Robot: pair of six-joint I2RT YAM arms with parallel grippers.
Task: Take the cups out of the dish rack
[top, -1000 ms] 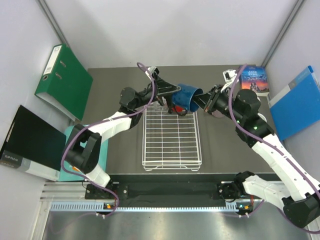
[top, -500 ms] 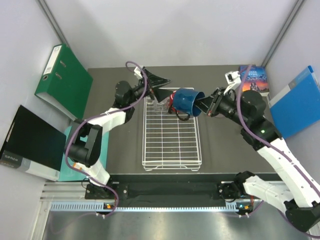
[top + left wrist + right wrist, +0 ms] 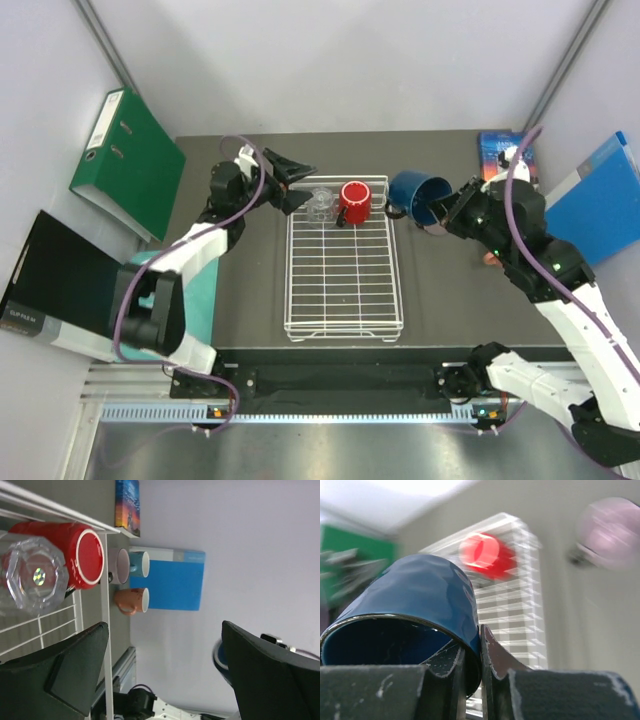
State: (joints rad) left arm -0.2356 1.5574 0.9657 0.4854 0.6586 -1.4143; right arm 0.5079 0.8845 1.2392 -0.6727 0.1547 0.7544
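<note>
The white wire dish rack (image 3: pixel 343 290) lies mid-table. A red mug (image 3: pixel 353 202) and a clear glass tumbler (image 3: pixel 321 205) sit at its far end; both also show in the left wrist view, the mug (image 3: pixel 75 550) beside the tumbler (image 3: pixel 32 575). My left gripper (image 3: pixel 299 187) is open and empty just left of the tumbler. My right gripper (image 3: pixel 440 208) is shut on the rim of the dark blue mug (image 3: pixel 415 195), held above the table right of the rack. Mauve (image 3: pixel 119 566), light blue (image 3: pixel 139 563) and salmon-orange (image 3: pixel 131 601) mugs stand on the table to the right.
A green binder (image 3: pixel 128 160) and a black binder (image 3: pixel 65 285) lie at the left. A blue folder (image 3: pixel 600 205) and a book (image 3: pixel 505 155) lie at the far right. A teal pad (image 3: pixel 205 300) is by the left arm.
My right gripper carried the dark blue mug from over the rack's far end rightwards, past the rack's edge. My left gripper drew back to the left, away from the mugs.
</note>
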